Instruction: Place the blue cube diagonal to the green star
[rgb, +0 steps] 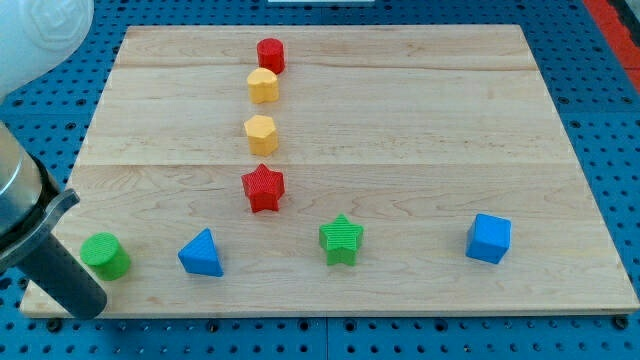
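Slanting down from the view's left edge, the dark straight rod ends with my tip (88, 305) at the bottom-left corner of the pale wooden board (400, 120), grasping nothing and touching no block that can be made out. Just beside it, to the view's right, stands the green plastic cylinder (105, 255), and past that the blue plastic triangular block (202, 253). The blue plastic cube (488, 238) lies far from my tip, across the board near the view's bottom-right, well apart from the green plastic star (341, 239), which sits in the same low row toward the middle. Bare wood lies between star and cube and above them both, while the board's bottom edge runs close beneath the row. Up the middle runs a column: red plastic star (263, 188), yellow plastic hexagonal block (260, 133), second yellow block (263, 85) whose shape is hard to tell, and red plastic cylinder near the top edge.
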